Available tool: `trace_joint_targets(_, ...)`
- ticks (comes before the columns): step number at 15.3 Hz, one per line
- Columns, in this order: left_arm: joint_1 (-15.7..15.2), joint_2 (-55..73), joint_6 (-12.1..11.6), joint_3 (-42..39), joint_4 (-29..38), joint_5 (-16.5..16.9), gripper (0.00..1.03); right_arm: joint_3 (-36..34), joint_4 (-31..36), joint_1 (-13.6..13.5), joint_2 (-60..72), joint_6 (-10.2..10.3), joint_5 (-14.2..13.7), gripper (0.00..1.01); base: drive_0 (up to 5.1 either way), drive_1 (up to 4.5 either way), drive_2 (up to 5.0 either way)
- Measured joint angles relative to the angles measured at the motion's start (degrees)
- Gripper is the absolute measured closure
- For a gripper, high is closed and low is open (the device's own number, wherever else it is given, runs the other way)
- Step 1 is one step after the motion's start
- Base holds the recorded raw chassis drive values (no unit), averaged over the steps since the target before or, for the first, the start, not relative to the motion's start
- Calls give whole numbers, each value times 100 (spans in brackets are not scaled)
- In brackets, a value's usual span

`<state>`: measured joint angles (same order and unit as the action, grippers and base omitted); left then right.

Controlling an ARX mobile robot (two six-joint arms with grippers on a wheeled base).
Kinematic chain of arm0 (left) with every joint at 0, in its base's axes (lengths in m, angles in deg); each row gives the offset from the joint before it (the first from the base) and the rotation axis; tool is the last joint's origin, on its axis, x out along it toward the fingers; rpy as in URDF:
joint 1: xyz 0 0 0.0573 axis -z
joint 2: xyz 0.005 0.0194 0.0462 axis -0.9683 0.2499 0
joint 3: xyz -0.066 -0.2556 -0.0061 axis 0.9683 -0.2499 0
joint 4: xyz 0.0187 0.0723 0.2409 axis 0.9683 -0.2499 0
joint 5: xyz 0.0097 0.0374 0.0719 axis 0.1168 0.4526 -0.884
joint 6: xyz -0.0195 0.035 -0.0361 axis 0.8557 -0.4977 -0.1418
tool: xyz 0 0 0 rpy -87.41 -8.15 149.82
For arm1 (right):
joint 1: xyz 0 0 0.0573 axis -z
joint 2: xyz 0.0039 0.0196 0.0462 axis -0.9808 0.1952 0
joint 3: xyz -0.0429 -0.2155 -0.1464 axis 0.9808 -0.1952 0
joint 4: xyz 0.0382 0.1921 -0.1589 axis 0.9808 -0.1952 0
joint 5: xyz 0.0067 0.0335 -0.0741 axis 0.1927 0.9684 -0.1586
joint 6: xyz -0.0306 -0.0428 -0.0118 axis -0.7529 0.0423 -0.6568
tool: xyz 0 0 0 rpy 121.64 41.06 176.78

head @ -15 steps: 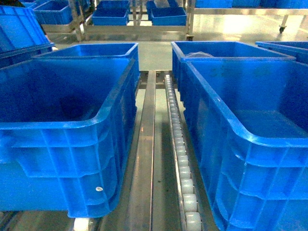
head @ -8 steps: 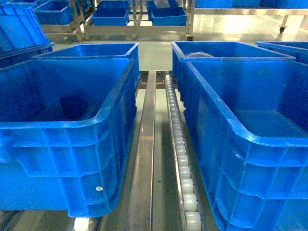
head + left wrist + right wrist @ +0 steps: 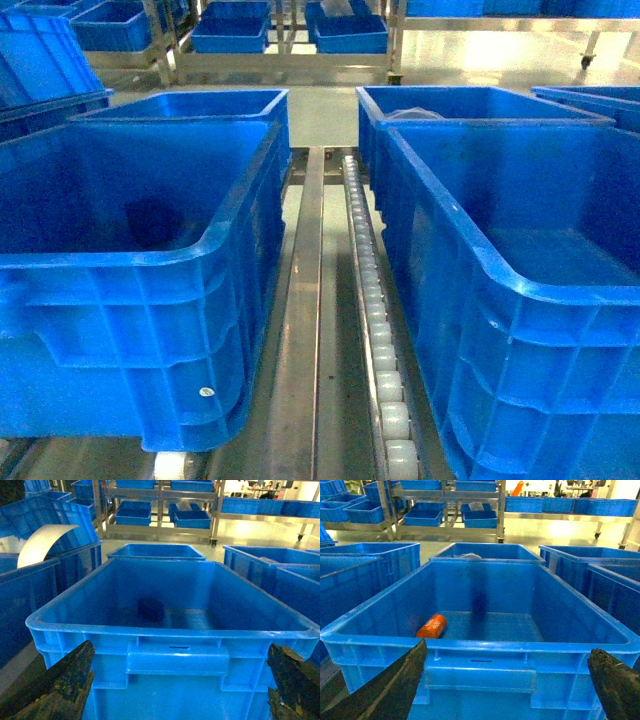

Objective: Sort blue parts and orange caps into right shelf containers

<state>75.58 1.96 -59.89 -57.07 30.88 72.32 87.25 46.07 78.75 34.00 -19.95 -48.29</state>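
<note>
Blue crates side by side on roller rails. Left crate [image 3: 170, 630] holds a dark blue part [image 3: 151, 609]; right crate [image 3: 480, 645] holds an orange cap [image 3: 431, 626] lying near its left wall. Left fingers [image 3: 55, 685] and right fingers [image 3: 390, 690] spread apart, grasping nothing.

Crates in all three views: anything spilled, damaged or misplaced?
Nothing stands out. One dark blue part sits in the left crate, one orange cap lies on its side in the right crate.

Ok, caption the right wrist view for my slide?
Open right gripper facing a blue crate holding one orange cap.
</note>
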Motion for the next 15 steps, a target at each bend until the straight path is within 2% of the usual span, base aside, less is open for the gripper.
trace_joint_targets(15, 0, 0, 0, 0, 0, 2, 5, 0, 0, 0, 0, 0, -2, 3, 0, 0, 0)
